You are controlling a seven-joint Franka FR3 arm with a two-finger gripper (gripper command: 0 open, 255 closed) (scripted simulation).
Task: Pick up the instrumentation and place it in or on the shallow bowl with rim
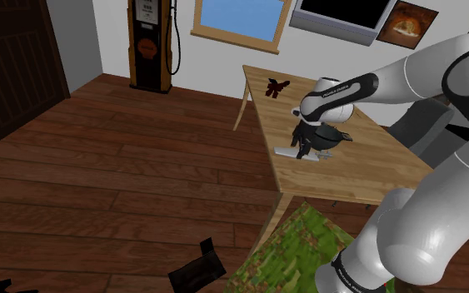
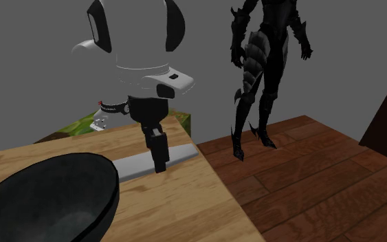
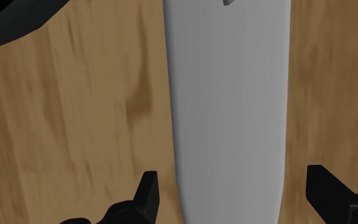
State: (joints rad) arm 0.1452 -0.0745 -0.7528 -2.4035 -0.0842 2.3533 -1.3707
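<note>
The instrumentation (image 3: 228, 95) is a flat, plain grey strip lying on the wooden table (image 1: 353, 171). In the wrist view my gripper (image 3: 234, 191) is open just above it. One black finger (image 3: 147, 194) stands on each side of the strip's width, neither touching it. The second exterior view has the gripper (image 2: 160, 163) down at the grey strip (image 2: 133, 166), close to the table's edge. The shallow bowl (image 2: 47, 196) is black with a rim and sits beside the strip, a short way from the fingers. In the shoulder view the strip (image 1: 287, 152) lies under the gripper (image 1: 307, 146), with the bowl (image 1: 334, 136) behind it.
A small dark red object (image 1: 276, 86) lies at the table's far end. A black armoured figure (image 2: 257, 69) stands on the wooden floor beyond the table edge. A green patterned patch (image 1: 295, 250) lies by the stand. An old fuel pump (image 1: 151, 42) stands against the back wall.
</note>
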